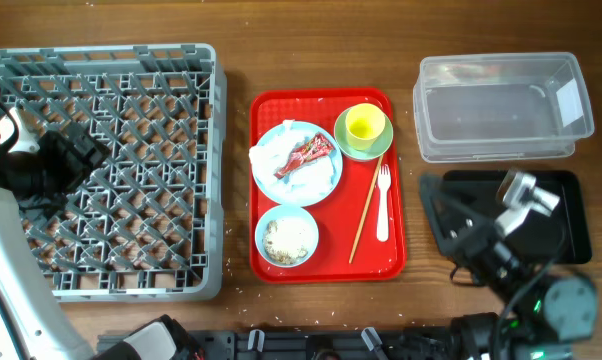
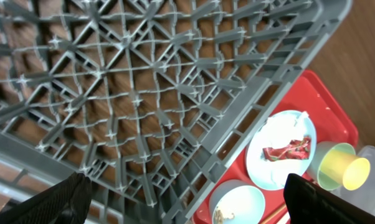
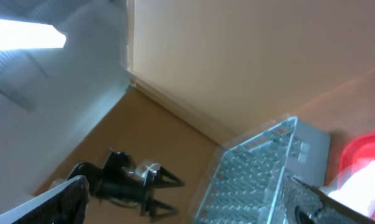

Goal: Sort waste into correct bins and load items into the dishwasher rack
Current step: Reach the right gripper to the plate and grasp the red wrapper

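From overhead, the waste sits on the red tray in the middle of the table. The crumpled napkin and red wrapper scrap lie on the pale blue plate, and the crumbs lie in the bowl just nearer the robot. The left gripper hangs over the dishwasher rack, pointing toward the tray, with the rack's wall between it and the plate. The right gripper hangs over the black tray, beside the clear tub; the plate lies to its left, nearer to it than to the left gripper. Both bins are on the right arm's side, so I judge the waste is that arm's to fetch. The chopsticks and white fork lie side by side between the right gripper and the plate, their long axes running away from the robot. In the left wrist view, the left gripper has its fingers spread wide and empty above the rack lattice; the plate with the wrapper scrap lies beyond the rack wall. In the right wrist view, the right gripper is likewise spread and empty and tilted up toward the room. Much of the rack, part of the red tray and the left gripper show, and the plate is too blurred to make out.
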Robot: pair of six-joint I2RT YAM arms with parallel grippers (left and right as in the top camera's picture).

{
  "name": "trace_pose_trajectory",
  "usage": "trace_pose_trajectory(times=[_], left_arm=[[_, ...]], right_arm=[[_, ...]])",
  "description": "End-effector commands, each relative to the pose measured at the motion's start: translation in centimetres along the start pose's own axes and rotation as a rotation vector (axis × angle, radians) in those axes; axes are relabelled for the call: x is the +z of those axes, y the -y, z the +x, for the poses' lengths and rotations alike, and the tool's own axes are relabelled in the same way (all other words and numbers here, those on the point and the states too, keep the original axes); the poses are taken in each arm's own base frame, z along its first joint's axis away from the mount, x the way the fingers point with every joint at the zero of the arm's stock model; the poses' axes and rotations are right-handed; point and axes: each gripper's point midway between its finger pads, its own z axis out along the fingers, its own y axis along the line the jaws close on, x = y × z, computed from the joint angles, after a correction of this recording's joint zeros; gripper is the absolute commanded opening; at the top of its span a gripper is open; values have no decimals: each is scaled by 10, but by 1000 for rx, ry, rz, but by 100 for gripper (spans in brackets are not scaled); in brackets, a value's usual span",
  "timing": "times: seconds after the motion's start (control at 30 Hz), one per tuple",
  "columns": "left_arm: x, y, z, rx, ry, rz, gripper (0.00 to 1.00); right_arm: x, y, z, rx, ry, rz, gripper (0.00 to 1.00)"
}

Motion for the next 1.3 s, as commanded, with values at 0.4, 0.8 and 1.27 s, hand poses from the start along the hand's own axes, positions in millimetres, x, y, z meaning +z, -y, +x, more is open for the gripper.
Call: trace_pose_trajectory(times=[0.4,0.8,1.27], left_arm=[[-7,0,-2,-8,25,3,100],[-7,0,-2,-8,25,3,100],[-7,0,-2,-7,25,3,100]], right_arm=[[188,127,115,-438,-843,772,100],[146,275,171,-173,-798,1375,56],[154,298,178,56,-745,1356,54]])
